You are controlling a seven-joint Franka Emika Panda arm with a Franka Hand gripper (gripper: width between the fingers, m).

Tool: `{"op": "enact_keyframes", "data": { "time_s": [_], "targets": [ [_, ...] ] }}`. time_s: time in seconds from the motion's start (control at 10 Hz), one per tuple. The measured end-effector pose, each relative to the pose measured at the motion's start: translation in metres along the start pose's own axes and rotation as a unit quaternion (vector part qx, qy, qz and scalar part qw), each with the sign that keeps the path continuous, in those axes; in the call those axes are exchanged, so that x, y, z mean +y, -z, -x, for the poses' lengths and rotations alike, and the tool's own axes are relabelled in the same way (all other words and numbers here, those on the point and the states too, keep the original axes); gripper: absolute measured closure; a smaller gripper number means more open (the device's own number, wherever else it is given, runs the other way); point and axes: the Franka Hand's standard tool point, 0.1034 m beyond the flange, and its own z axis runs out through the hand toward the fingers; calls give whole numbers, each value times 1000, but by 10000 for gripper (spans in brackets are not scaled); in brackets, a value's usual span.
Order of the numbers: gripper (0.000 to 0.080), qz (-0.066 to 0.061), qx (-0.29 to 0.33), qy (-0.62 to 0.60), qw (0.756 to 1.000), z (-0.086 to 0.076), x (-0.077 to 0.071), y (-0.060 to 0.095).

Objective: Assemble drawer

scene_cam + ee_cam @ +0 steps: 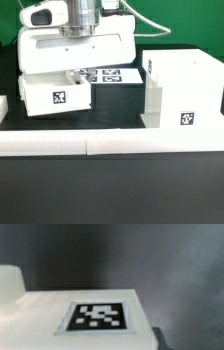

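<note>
- Exterior view: hand (77, 66) low over small tray (58, 96), exterior view's left; housing (182, 88) well apart, exterior view's right. Spread or pinching: pinching.
- Wrist view: tag (100, 315) close up, fingers unseen. Grip a wall squarely, keep tray level.

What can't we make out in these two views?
- White piece: cut off by the exterior view's left edge.
- Large white boxy housing, exterior view: interior hidden by its walls.
</note>
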Motion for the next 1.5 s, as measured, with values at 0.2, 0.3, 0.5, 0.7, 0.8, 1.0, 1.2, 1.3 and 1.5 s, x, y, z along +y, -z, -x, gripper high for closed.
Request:
{"op": "enact_keyframes", "data": {
  "time_s": [0.2, 0.3, 0.5, 0.7, 0.8, 1.0, 1.2, 1.3, 1.5],
  "targets": [
    [758, 7, -7, 98, 995, -2, -1, -2],
    [758, 9, -9, 137, 990, -5, 0, -3],
    [758, 13, -14, 207, 978, -10, -4, -5],
    [757, 13, -16, 268, 963, -9, -2, -5],
    [757, 13, -18, 296, 955, -8, -1, -5],
    [757, 15, -23, 360, 932, -5, 2, -6],
    [757, 15, -28, 424, 905, -4, 5, -6],
    [757, 17, -32, 463, 886, -3, 6, -6],
    [757, 18, -45, 541, 840, -5, 3, -6]
  ]
}}
